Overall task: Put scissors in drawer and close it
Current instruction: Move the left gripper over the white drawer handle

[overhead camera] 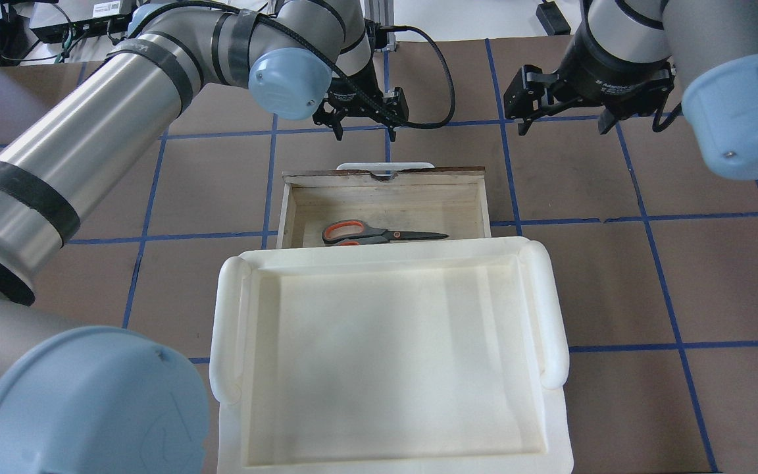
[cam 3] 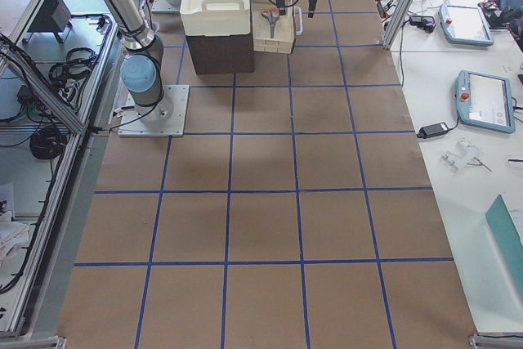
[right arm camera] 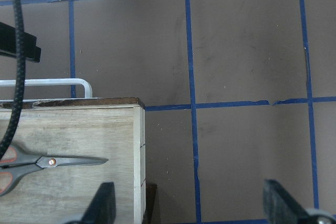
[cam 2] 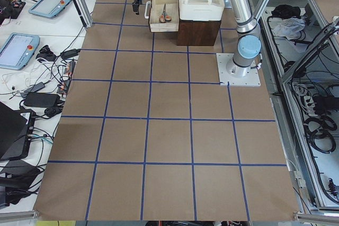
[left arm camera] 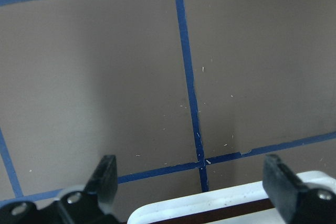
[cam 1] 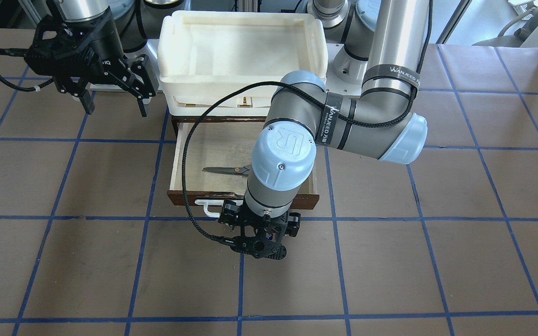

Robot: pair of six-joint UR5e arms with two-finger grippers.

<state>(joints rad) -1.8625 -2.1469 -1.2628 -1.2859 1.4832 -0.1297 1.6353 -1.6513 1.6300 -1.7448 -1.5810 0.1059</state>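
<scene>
Scissors [overhead camera: 379, 234] lying in drawer [overhead camera: 418, 195], drawer open

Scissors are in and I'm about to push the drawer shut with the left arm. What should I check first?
1. Scissors lying flat inside the drawer: ok.
2. Drawer open, front free to push: ok.
3. Left hand empty and open: ok.
4. Left hand lined up with the white handle: ok, the handle shows between its fingers in the wrist view.
5. Right hand off to the side of the drawer: ok.
6. Left hand touching the handle: cannot tell.
</scene>
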